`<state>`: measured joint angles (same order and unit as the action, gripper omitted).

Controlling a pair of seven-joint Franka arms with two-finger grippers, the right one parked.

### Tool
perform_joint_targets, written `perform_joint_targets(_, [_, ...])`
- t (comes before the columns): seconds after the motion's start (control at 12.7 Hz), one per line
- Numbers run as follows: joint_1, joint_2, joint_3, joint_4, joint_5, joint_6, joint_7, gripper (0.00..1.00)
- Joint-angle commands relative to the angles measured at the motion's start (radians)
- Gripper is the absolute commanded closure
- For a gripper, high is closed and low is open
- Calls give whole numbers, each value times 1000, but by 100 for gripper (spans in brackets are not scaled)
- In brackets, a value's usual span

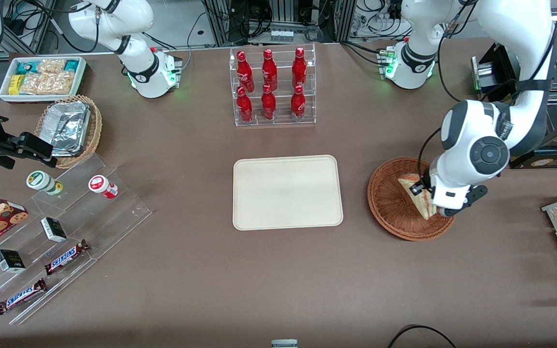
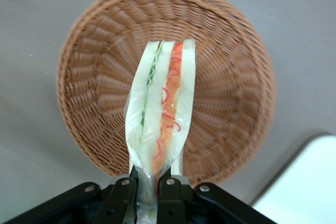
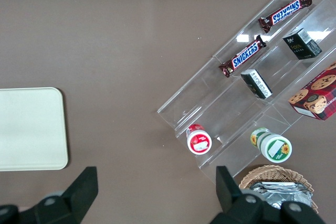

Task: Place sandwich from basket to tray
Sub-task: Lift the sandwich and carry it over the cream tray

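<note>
Brown bench, working arm's end: gripper (image 2: 148, 190) clamped on sandwich (image 2: 160, 124), hanging above basket (image 2: 220, 61). Tray (image 1: 288, 192) at bench centre, sideways toward parked arm; long axis pointing away from fingers.

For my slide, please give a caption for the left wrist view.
The gripper holds the wrapped sandwich by its tip above the basket.

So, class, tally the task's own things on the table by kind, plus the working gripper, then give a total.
Sandwich, clamped in the gripper above the basket: 1
Basket: 1
Tray: 1
Gripper, over the basket: 1
Total: 4
</note>
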<state>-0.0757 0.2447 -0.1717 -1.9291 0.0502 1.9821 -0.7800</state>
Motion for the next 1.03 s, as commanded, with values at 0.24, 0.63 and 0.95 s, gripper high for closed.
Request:
perform_joint_targets(0.24, [-194, 76, 4, 109, 10, -63, 50, 90])
perform_joint_targets(0.63, [-320, 204, 3, 277, -7, -94, 28, 89])
perform_joint_targets(0.95, [-450, 333, 6, 403, -6, -82, -106, 90])
